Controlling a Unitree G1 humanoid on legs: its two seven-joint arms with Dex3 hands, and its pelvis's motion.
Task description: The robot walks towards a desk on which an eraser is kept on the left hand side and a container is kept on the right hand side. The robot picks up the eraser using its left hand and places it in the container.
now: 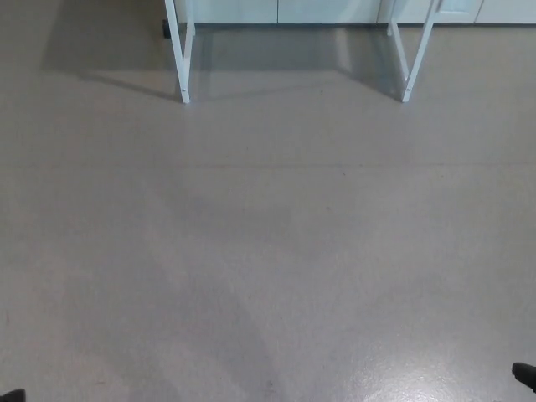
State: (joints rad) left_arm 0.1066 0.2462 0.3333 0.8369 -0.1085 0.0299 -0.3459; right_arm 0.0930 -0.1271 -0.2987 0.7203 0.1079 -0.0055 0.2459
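1. Floor [268,251] fills my view: smooth, grey, faintly speckled.
2. Two white metal desk legs [180,59] stand at the top edge.
3. Eraser and container are out of my sight.
4. Black tips at both bottom corners: left hand [12,395], right hand [524,375]; I cannot tell either's grip.

White desk legs [182,59] on plain grey floor [268,251].
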